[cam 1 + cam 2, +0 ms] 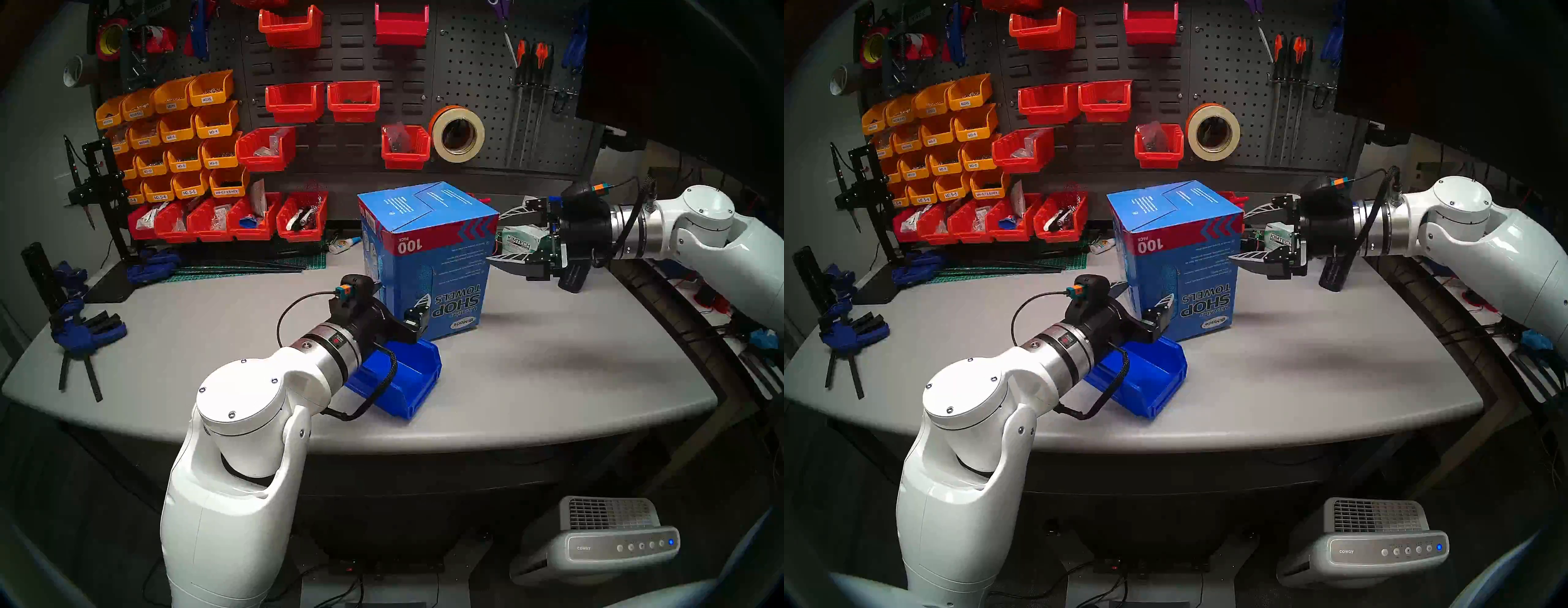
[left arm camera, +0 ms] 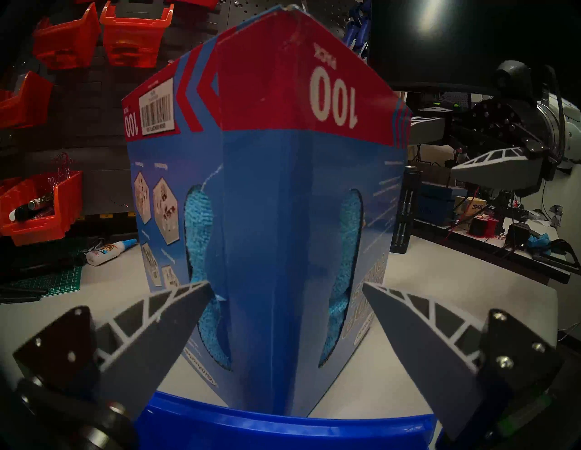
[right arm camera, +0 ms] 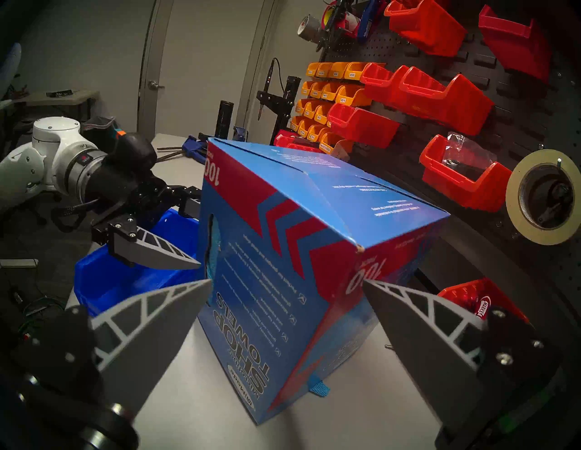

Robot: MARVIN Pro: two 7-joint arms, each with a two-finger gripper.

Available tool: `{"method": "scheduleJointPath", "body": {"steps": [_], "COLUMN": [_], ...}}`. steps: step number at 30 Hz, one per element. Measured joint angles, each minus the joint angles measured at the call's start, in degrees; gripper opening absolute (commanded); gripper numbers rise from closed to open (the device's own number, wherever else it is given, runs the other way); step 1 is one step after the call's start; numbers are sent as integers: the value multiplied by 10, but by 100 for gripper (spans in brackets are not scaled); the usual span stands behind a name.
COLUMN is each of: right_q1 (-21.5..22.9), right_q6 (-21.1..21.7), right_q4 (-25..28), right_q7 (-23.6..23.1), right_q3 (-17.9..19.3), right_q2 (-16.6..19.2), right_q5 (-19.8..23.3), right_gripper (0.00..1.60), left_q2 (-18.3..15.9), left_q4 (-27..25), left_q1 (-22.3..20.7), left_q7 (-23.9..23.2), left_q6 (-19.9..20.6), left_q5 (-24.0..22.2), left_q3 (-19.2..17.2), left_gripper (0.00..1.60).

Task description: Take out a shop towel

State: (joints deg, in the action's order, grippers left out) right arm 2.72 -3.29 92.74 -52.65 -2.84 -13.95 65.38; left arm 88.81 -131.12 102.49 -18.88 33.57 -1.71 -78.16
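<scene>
A blue-and-red shop towels carton [image 1: 428,237] stands upside down mid-table. Light blue shop towel [image 2: 199,226] shows through tall cutouts on the two faces beside its near corner; a sliver also appears in the right wrist view [image 3: 213,242]. My left gripper [image 1: 399,297] is open, low, straddling that near corner [image 2: 286,284], one fingertip [image 2: 201,289] right at the left cutout. My right gripper [image 1: 494,237] is open around the carton's upper right corner [image 3: 288,282], holding nothing.
A blue bin [image 1: 407,382] lies under my left wrist, against the carton's base. A green-and-white tissue box [image 1: 519,244] sits behind my right gripper. Red bins [image 1: 229,220] and a glue bottle [image 1: 343,245] line the back; blue clamps [image 1: 85,331] sit far left.
</scene>
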Motion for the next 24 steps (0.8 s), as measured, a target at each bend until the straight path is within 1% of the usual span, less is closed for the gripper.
{"method": "scheduleJointPath", "body": {"steps": [8,10,11,12,13,16,17,19,20,23,24], "right_q1": [0,0,0,0,0,0,0,0,0,0,0], "right_q6": [-5,-7,-7,-8,-8,-10,-10,-11,-11,-12,-12], "right_q4": [1,2,2,2,2,0,0,-1,-1,-1,-1], "right_q7": [-5,-8,-9,-10,-11,-13,-14,-15,-16,-18,-18], "right_q3": [-2,-2,-2,-2,-2,-3,-3,-3,-3,-3,-3], "right_q2": [8,11,11,12,13,16,16,17,17,18,19], "right_q5": [1,2,2,2,2,2,2,2,2,3,3], "right_gripper": [160,160,160,160,160,160,160,160,160,160,160], "left_q2": [-7,-9,-9,-10,-10,-12,-12,-12,-12,-12,-12], "left_q4": [3,3,3,3,3,5,5,5,5,5,5], "left_q1": [-5,-6,-6,-6,-6,-6,-6,-6,-6,-6,-6], "left_q7": [36,44,46,48,51,56,58,59,60,60,60], "left_q6": [0,0,0,-1,-1,-1,-1,-1,-1,-2,-2], "left_q5": [-9,-12,-13,-15,-15,-18,-20,-21,-21,-23,-24], "left_q3": [21,25,26,26,27,28,29,29,29,29,29], "left_gripper": [160,147,76,58,52,48,56,64,71,59,43]}}
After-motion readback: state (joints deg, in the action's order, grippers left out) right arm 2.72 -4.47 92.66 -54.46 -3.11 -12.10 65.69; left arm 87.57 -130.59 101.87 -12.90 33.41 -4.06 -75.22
